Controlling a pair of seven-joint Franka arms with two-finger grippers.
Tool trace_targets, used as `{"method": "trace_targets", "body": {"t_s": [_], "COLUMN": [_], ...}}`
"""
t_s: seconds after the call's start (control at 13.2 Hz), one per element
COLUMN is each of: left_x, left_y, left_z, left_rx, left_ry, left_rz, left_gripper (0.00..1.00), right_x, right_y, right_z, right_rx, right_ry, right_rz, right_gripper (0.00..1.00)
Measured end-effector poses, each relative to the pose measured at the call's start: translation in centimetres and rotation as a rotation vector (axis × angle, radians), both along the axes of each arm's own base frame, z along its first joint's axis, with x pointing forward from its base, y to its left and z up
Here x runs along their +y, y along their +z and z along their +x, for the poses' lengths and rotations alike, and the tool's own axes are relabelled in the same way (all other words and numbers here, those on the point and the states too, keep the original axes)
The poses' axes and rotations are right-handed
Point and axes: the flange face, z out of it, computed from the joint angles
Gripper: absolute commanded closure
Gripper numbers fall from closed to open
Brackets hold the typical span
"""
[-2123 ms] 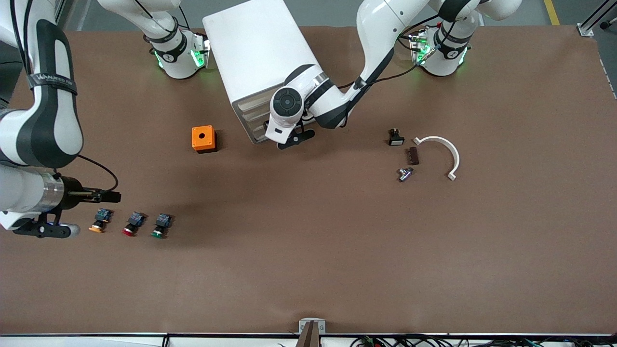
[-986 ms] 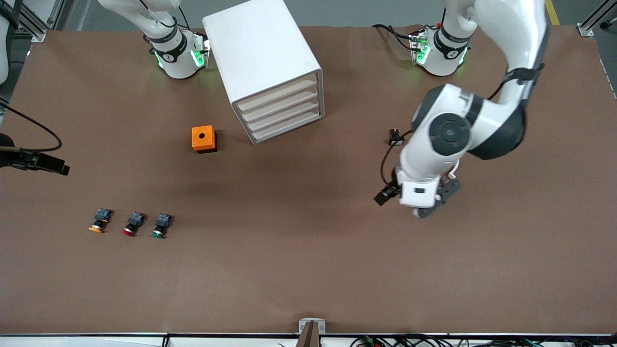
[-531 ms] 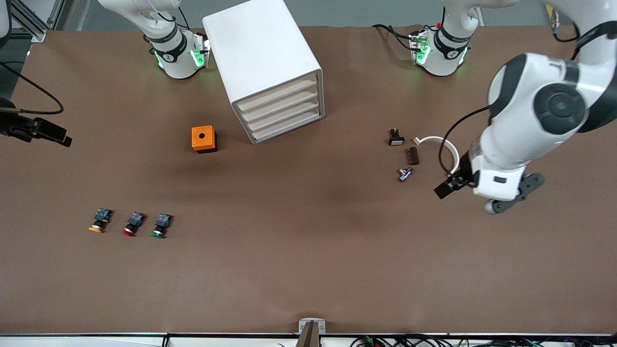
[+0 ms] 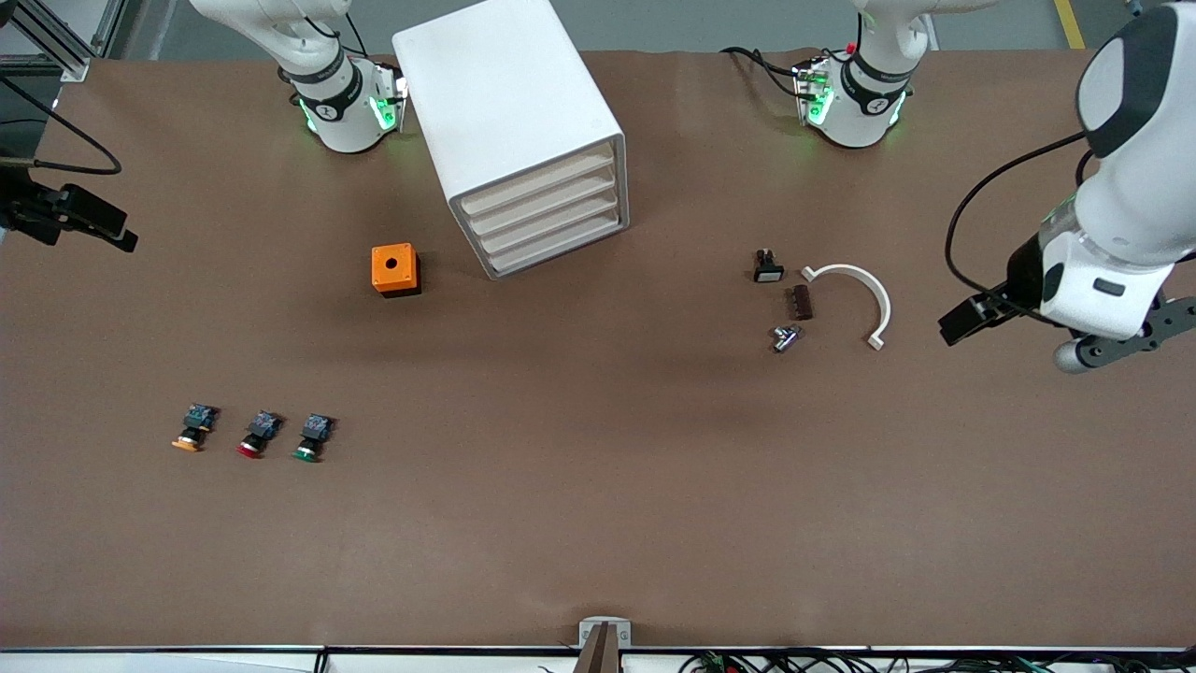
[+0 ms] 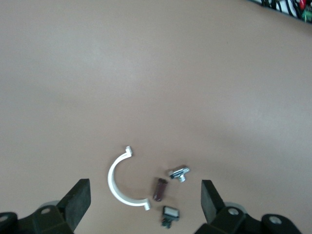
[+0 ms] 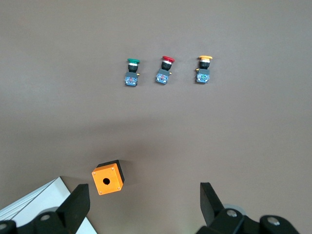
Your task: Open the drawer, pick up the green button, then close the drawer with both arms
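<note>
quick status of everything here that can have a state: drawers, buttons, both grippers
drawers: all four shut, flush in the cabinet
green button: on the table, lying on its side, not held
red button: same, beside the green one
orange button: same, at the row's end
left gripper: open, empty, over the table near the white clip
right gripper: open, empty, up over the table

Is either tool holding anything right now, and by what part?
Nothing is held. The left tool is open above the table's left-arm end; the right tool is open at the right-arm end. The green button lies on the table.
</note>
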Motion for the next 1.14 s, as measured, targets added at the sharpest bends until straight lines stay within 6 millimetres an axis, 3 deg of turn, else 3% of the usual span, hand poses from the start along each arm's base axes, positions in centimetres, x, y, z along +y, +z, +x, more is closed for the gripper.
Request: {"method": "trace_targets", "body": {"t_s": [0.15,0.53,0.83,1.14], "left_x": [0.5,4.3,3.3,2.5], "left_y": [1.9,5.4,6.2,6.7], "left_z": [-1.4,-6.3,-10.5,-11.9], "left_rx": [0.011,0.061,0.059,0.051], "left_ry": [-0.066,-0.213,-0.257,-0.294], "left_rz": [-0.002,-0.012,-0.003,0.047], "left_gripper": [0.0,0.0,0.0,0.0], "right_x": [0.0,0.0,-0.1,-0.1], "right_y": [0.4,-0.1,0.0,0.3], "right_z": [-0.3,-0.3,-0.4,-0.6], "right_rx": [-0.007,0.001,-0.004,-0.011], "right_ry": [0.0,0.0,-0.001,0.0], "right_rz": [0.0,0.001,0.001,0.001], "right_gripper": [0.0,0.0,0.0,0.0]}}
